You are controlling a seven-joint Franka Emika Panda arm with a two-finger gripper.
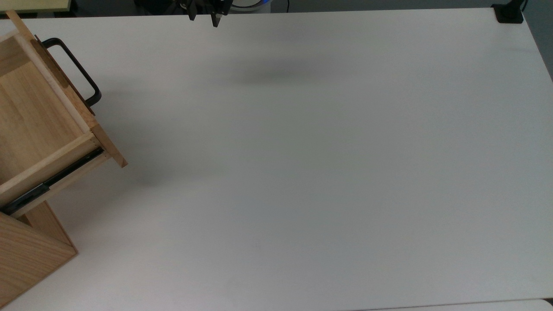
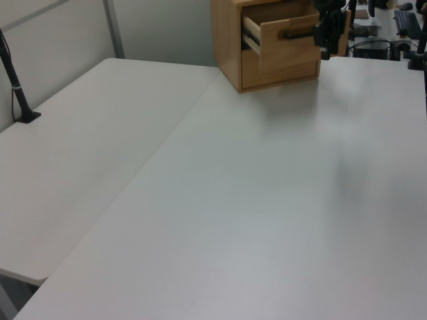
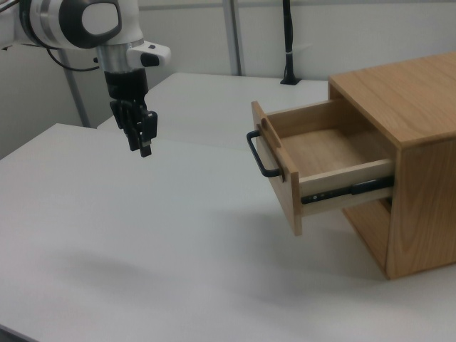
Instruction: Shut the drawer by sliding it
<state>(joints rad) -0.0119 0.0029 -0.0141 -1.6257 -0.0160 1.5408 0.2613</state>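
Drawer (image 3: 313, 153) is pulled well out of the wooden cabinet (image 3: 410, 149), far right of the right view. The top view cuts it off at the left edge: front panel, black handle (image 1: 75, 69), one black side rail (image 1: 52, 181), the near side wall and much of the inside floor visible there, the rest out of frame. In the left view the drawer (image 2: 283, 33) sits at the far end of the counter, with the tool (image 2: 329, 37) overlapping its handle end, so that end is partly hidden.

Tool (image 3: 140, 135) hangs above the counter (image 3: 142, 235), well apart from the drawer, to its left in the right view. In the top view it pokes in at the far edge (image 1: 203, 17), two fingers apart with a gap between them, holding nothing. Arm is mostly cropped at the top of the right view.

No readable writing or labels anywhere.

Counter is plain white, matte, with a soft shadow under the tool. A second white table (image 2: 80, 153) butts against it on the left view's left. Black post (image 2: 17, 90) clamped there. Pale partition walls behind.
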